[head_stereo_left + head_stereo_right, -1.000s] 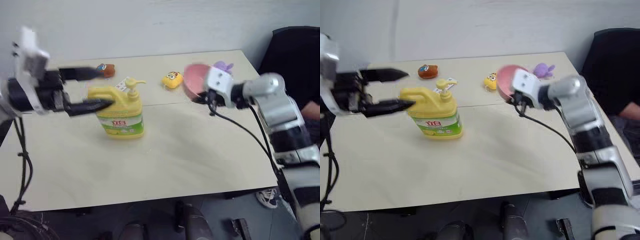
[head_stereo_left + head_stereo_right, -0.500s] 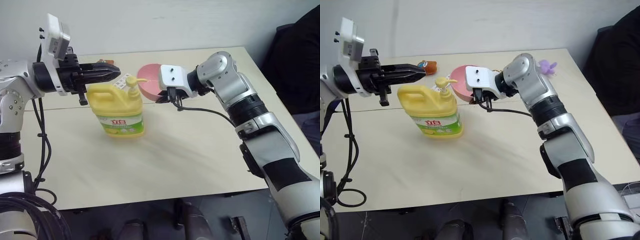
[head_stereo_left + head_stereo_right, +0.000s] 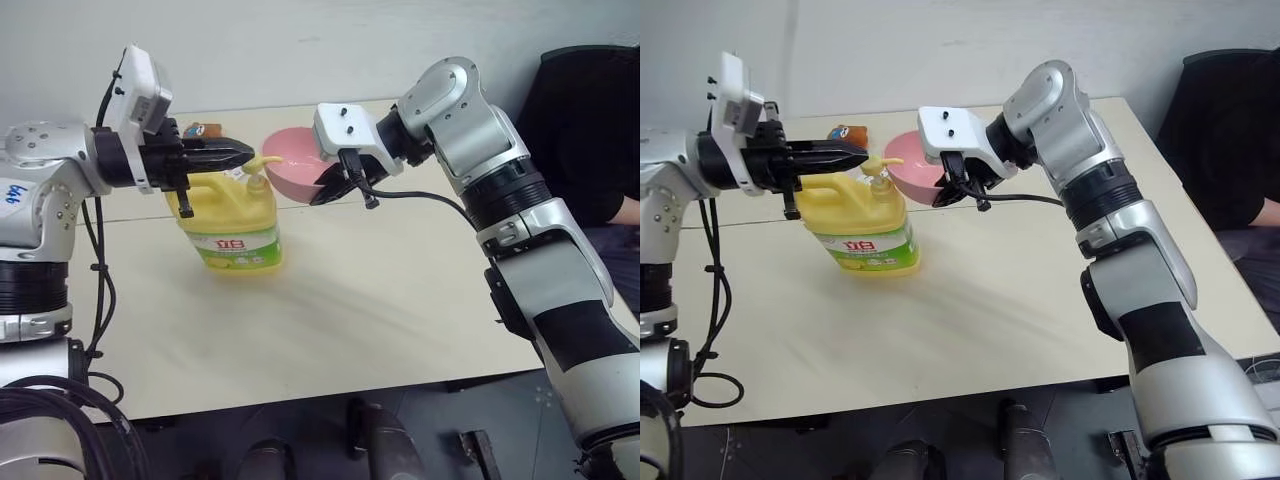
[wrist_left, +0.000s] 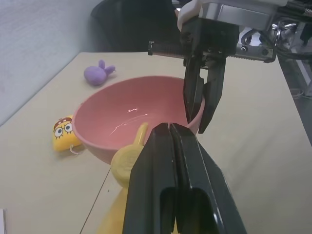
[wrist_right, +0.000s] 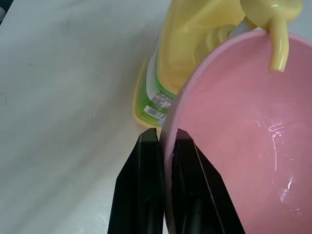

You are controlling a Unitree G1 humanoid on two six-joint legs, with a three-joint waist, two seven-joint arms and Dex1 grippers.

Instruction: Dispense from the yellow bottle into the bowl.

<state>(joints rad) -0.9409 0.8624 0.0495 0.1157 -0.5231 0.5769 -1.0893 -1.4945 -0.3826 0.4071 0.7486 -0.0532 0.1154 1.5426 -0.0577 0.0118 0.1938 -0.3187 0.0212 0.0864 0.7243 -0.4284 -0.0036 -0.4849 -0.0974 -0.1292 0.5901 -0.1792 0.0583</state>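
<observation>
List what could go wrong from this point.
The right gripper pinches only the rim of the bowl, held off the table; a push could tilt it.

The left gripper, shut, sits above the pump of the yellow bottle; pressing off-centre might tip the unsteadied bottle.

Yellow bottle [image 3: 232, 215]: green-and-white front label w/ 2 big red characters, approx. "立白"; smaller print around them too small to read. Barcode strip on the same label's side edge, seen in right wrist view, digits not legible. Left of the bottle, left arm's silver shell [image 3: 22, 195]: handwritten blue mark, looks like "6t6", not sure. Small tag behind the bottle's pump [image 3: 262, 163]: some print, unreadable. No other legible text.
</observation>
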